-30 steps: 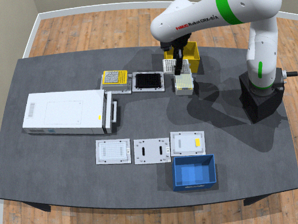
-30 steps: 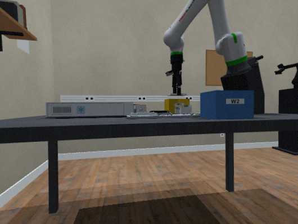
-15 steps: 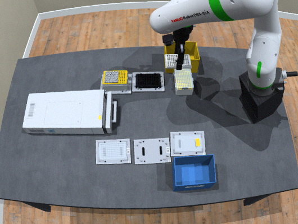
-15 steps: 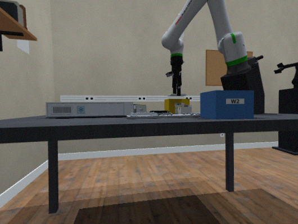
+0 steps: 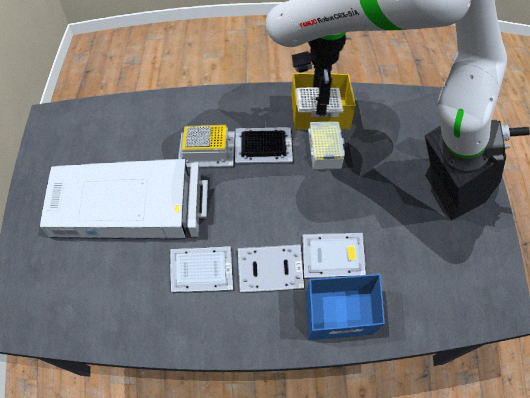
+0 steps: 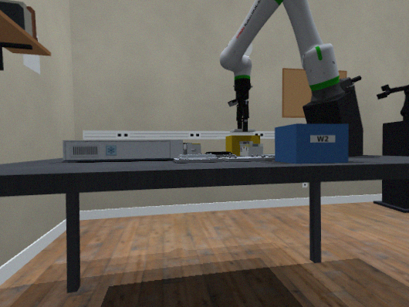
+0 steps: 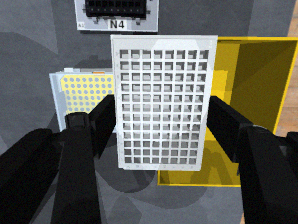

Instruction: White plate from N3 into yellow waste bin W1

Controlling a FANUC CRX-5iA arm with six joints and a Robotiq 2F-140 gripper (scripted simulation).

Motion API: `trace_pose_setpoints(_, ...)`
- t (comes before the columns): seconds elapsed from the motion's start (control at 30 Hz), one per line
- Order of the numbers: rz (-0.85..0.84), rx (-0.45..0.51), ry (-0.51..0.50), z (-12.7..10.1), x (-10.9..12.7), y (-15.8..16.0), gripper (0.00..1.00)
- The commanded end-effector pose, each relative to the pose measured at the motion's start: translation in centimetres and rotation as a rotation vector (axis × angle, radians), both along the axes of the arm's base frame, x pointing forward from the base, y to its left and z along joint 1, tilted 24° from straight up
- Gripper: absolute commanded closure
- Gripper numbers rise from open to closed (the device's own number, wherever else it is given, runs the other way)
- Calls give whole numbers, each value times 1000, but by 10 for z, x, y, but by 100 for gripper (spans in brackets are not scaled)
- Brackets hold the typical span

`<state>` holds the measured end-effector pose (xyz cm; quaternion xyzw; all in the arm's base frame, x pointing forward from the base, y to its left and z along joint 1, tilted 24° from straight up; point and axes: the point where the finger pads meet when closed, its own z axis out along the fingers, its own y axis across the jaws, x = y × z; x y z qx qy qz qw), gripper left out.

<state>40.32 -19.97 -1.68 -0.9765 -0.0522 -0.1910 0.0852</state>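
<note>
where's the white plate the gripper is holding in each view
Top: white plate in the upper middle, over the yellow bin, partly hidden by the gripper.
Exterior: a thin pale slab under the gripper, just above the yellow bin.
Wrist: fills the centre, between the fingers.
Shared landmark: the yellow bin.

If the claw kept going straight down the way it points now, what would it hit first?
Most likely the yellow waste bin: the claw, shut on the white plate, hangs above its opening. The wrist view shows the plate overlapping the bin's near wall, so the plate's edge might catch that rim; depth is unclear.
</note>
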Motion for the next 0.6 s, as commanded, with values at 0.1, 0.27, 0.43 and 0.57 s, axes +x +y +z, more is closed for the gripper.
trace_pose_setpoints(0.1, 0, 0, -1, -4, -3, -18, 90)
trace_pose_setpoints(0.27, 0, 0, -1, -8, -5, -31, 90)
trace_pose_setpoints(0.43, 0, 0, -1, -10, -7, -38, 90)
trace_pose_setpoints(0.57, 0, 0, -1, -13, -9, -48, 90)
